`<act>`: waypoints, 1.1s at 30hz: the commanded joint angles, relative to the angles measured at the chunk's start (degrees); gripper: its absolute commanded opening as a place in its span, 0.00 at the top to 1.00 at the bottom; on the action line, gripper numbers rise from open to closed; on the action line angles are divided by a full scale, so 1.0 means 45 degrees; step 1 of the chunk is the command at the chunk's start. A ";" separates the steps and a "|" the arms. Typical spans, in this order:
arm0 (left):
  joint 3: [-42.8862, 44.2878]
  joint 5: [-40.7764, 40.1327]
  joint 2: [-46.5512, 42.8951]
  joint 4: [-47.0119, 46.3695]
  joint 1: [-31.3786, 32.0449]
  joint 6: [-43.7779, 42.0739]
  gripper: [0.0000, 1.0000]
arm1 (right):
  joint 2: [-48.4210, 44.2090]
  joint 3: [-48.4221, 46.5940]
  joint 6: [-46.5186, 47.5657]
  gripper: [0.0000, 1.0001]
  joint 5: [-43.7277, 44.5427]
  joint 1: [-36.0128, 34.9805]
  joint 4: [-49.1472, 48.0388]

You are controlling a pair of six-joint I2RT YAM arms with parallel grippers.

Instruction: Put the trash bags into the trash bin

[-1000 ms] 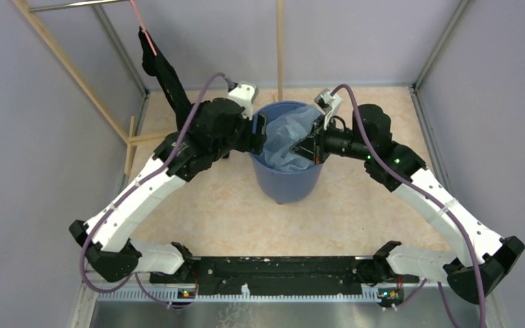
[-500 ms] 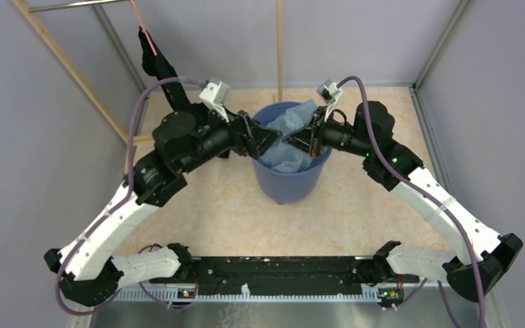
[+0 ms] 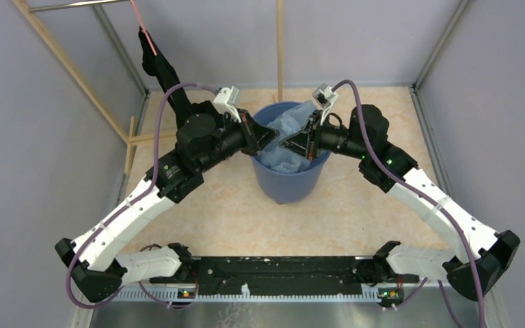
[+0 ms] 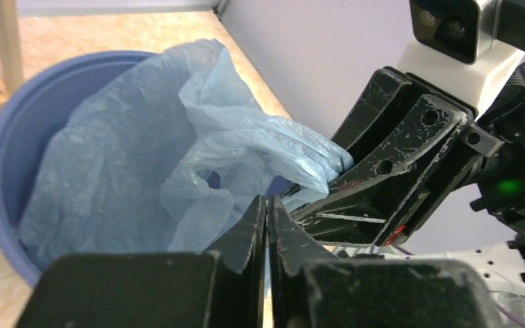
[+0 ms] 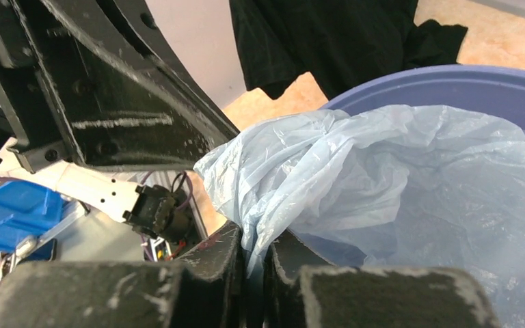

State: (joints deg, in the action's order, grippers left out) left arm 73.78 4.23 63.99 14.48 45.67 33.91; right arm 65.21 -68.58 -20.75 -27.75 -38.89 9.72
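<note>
The trash bin point(image 3: 287, 184) is a round blue bucket at the middle of the floor. A pale-blue trash bag point(image 3: 284, 158) lies crumpled inside it, with a corner pulled up above the rim. My right gripper point(image 3: 287, 145) is over the bin and pinches that corner; in the right wrist view the film point(image 5: 383, 157) runs down between the right gripper point(image 5: 255, 236) jaws. My left gripper point(image 3: 272, 134) meets it tip to tip. In the left wrist view the left gripper point(image 4: 267, 199) is shut, with a sliver of pale film in the gap and the trash bag point(image 4: 143, 137) just ahead.
A black cloth garment point(image 3: 160, 72) hangs at the back left, close behind the left arm. A wooden post point(image 3: 280, 48) stands behind the bin, and slanted wooden slats point(image 3: 75, 75) lean at the left. Grey walls enclose the floor on three sides.
My left arm swung from the bin's left rim to the raised bag corner, and its open jaws closed there. The right gripper shifted slightly left, still pinching the bag.
</note>
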 commanded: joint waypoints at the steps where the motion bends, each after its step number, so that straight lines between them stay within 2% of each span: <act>1: -0.0225 -0.0394 -0.0480 -0.0893 -0.0107 -0.0175 0.98 | -0.0484 0.0206 -0.0048 0.88 -0.0113 -0.0138 -0.0669; 7: -0.0532 -0.0510 -0.1144 -0.1139 -0.0129 -0.0645 1.00 | -0.0707 0.0126 0.0138 0.79 0.0677 -0.0143 -0.0018; 11: -0.1125 -0.0579 -0.1846 -0.1748 -0.0129 -0.0926 1.00 | -0.1143 0.0427 -0.0031 0.69 0.1098 -0.0141 -0.0148; 13: -0.1372 -0.0588 -0.2084 -0.1961 -0.0129 -0.0946 1.00 | -0.1306 0.0671 -0.0246 0.69 0.1262 -0.0141 -0.0391; 16: -0.1411 -0.0466 -0.2140 -0.1930 -0.0124 -0.0835 1.00 | -0.1287 0.0831 -0.0429 0.83 0.1166 -0.0140 -0.0697; 17: -0.1375 -0.0339 -0.2089 -0.1843 -0.0124 -0.0795 0.96 | -0.1193 0.0828 -0.0486 0.95 0.1107 -0.0145 -0.0763; 18: -0.1283 -0.0262 -0.1963 -0.1672 -0.0119 -0.0714 0.83 | -0.1115 0.0845 -0.0559 1.00 0.1061 -0.0146 -0.0830; 20: -0.1115 -0.0224 -0.1698 -0.1171 -0.0126 -0.0566 0.51 | -0.0941 0.0868 -0.0715 1.00 0.0890 -0.0146 -0.0991; 21: -0.1045 -0.0277 -0.1551 -0.0936 -0.0119 -0.0488 0.39 | -0.0881 0.0882 -0.0766 1.00 0.0802 -0.0129 -0.1093; 22: -0.1012 -0.0342 -0.1417 -0.0738 -0.0126 -0.0434 0.33 | -0.0847 0.0927 -0.0841 1.00 0.0732 -0.0150 -0.1193; 26: -0.0743 -0.0128 -0.0839 -0.0299 -0.0146 -0.0235 0.27 | -0.0873 0.1038 -0.0944 1.00 0.0755 -0.0135 -0.1369; 29: -0.0815 0.0055 -0.0600 -0.0479 -0.0148 -0.0238 0.27 | -0.0958 0.1061 -0.0925 1.00 0.0713 -0.0145 -0.1306; 33: -0.0760 -0.0759 -0.0364 0.0013 -0.0182 -0.0479 0.39 | -0.1276 0.1038 -0.0822 1.00 0.0969 -0.0134 -0.1022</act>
State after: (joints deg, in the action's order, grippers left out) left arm 68.31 3.29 62.06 14.22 45.25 32.67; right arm 61.60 -64.10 -24.34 -23.81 -38.89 6.83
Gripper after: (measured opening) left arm 0.665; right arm 0.005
